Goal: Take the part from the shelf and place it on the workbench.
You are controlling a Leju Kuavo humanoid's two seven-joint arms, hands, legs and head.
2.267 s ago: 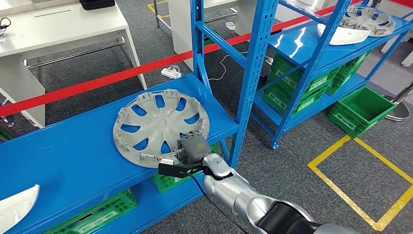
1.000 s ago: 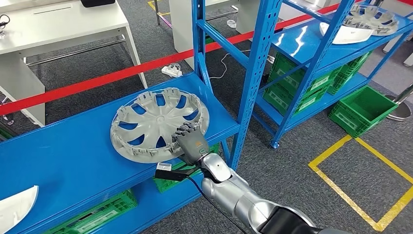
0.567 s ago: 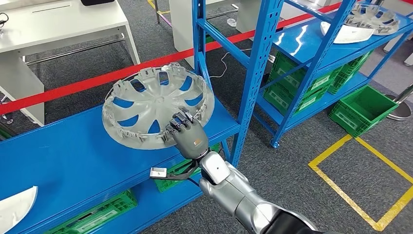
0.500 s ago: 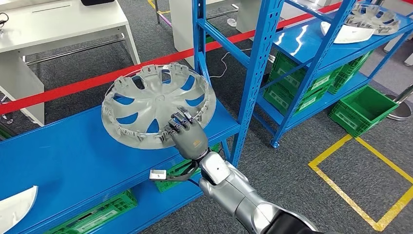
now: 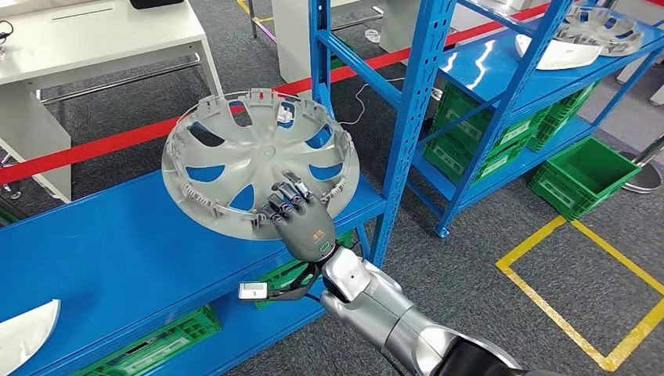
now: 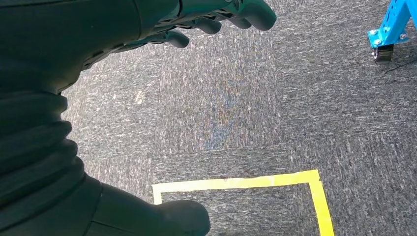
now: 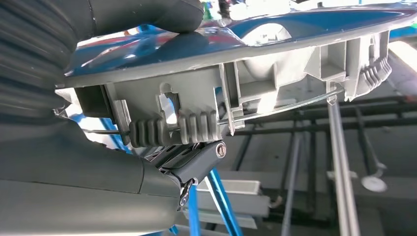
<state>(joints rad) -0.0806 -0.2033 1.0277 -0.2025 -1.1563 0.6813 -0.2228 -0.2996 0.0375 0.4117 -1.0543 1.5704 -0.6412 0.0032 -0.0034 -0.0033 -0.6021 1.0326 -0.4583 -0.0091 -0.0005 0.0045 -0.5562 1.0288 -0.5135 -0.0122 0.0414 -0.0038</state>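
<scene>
The right hand (image 5: 304,223) grips the grey hubcap (image 5: 258,172) by its near rim, fingers (image 5: 286,196) curled over the edge, holding it tilted clear above the blue shelf (image 5: 117,258) at the centre-left of the head view. The left hand (image 6: 196,19) hangs over grey carpet with yellow tape (image 6: 246,183), fingers apart, holding nothing. A white tabletop (image 5: 94,35) sits upper left.
</scene>
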